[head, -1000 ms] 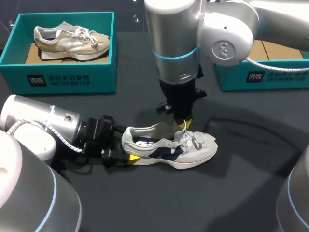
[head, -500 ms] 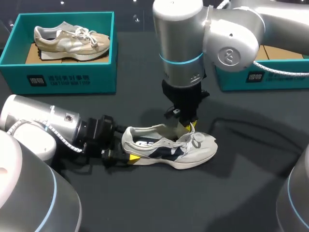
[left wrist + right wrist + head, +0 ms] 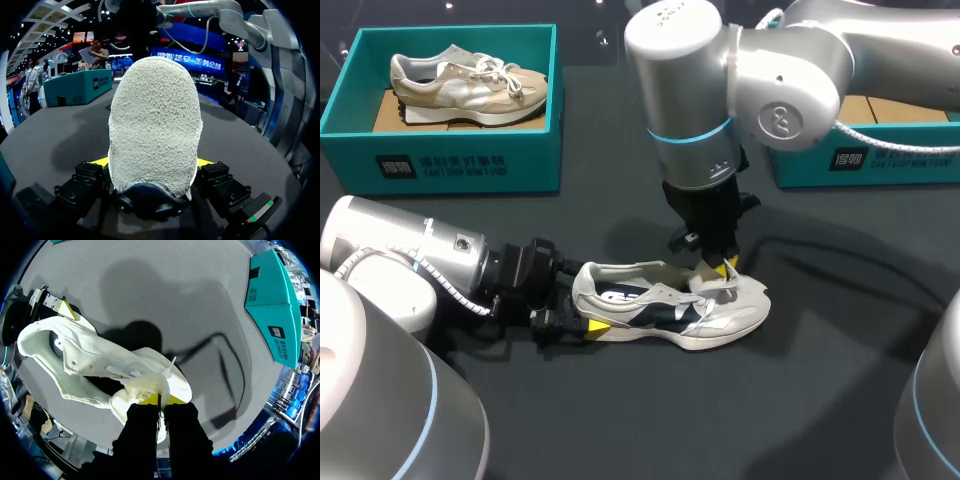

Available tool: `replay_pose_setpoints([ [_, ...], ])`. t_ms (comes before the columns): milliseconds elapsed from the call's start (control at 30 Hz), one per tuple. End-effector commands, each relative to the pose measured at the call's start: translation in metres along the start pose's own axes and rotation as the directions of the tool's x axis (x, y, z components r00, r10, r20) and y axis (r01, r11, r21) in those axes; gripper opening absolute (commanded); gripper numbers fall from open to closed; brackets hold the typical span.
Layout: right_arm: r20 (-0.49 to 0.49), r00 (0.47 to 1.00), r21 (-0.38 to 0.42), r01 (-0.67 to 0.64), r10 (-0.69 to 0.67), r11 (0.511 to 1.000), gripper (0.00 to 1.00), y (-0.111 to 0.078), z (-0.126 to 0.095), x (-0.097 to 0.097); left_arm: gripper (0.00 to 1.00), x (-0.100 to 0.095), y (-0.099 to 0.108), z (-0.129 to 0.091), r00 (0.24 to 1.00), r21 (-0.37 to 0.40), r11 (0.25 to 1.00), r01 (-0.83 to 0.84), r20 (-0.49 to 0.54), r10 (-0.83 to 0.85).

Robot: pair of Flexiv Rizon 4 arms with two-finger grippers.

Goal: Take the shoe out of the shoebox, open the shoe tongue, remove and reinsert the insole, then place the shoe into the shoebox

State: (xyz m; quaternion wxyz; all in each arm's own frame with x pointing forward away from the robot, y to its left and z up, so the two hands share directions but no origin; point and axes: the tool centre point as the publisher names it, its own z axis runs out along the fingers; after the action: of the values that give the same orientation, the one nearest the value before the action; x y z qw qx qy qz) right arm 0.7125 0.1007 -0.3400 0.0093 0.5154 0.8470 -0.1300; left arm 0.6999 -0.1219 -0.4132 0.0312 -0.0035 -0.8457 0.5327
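Note:
A white and navy shoe (image 3: pixel 670 310) lies on its sole on the dark table, toe pointing right. My left gripper (image 3: pixel 582 312) comes in low from the left, and its yellow-tipped fingers press the heel (image 3: pixel 155 125) from both sides. From above, my right gripper (image 3: pixel 725 268) is shut on the cream shoe tongue (image 3: pixel 147 387), which is drawn up and toward the toe. In the right wrist view the shoe (image 3: pixel 90 365) stretches ahead of the closed fingers, with one yellow tip of my left gripper (image 3: pixel 67 310) at its far end.
A teal shoebox (image 3: pixel 450 165) at the back left holds a beige shoe (image 3: pixel 470 85). A second teal box (image 3: pixel 860 160) stands at the back right, behind my right arm. Dark tabletop lies in front of the shoe.
My right gripper has moved right and down toward the toe with the tongue in it, pulling the tongue forward. The left arm and the shoe's heel have kept still.

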Motion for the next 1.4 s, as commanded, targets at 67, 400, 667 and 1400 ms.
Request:
replay_pose_setpoints([
  [67,0.012,1.0,0.028,-0.012,0.012,1.0,0.0,0.005,0.008,-0.001,0.0,-0.002,0.003,0.005,1.0,-0.002,1.0,0.001,0.003,-0.001],
  [400,0.008,0.996,0.055,-0.085,0.085,0.995,0.08,0.0,0.022,-0.015,0.0,-0.002,0.003,0.005,1.0,-0.002,1.0,0.001,0.003,-0.001],
  [667,0.038,0.99,0.076,-0.138,0.135,0.988,0.35,-0.008,0.022,-0.028,0.0,-0.002,0.003,0.005,1.0,-0.002,1.0,0.001,0.003,-0.001],
  [1400,0.159,0.969,-0.102,0.207,-0.19,0.973,0.37,-0.011,-0.107,0.007,0.0,-0.002,0.003,0.005,1.0,-0.002,1.0,0.001,0.003,-0.001],
])
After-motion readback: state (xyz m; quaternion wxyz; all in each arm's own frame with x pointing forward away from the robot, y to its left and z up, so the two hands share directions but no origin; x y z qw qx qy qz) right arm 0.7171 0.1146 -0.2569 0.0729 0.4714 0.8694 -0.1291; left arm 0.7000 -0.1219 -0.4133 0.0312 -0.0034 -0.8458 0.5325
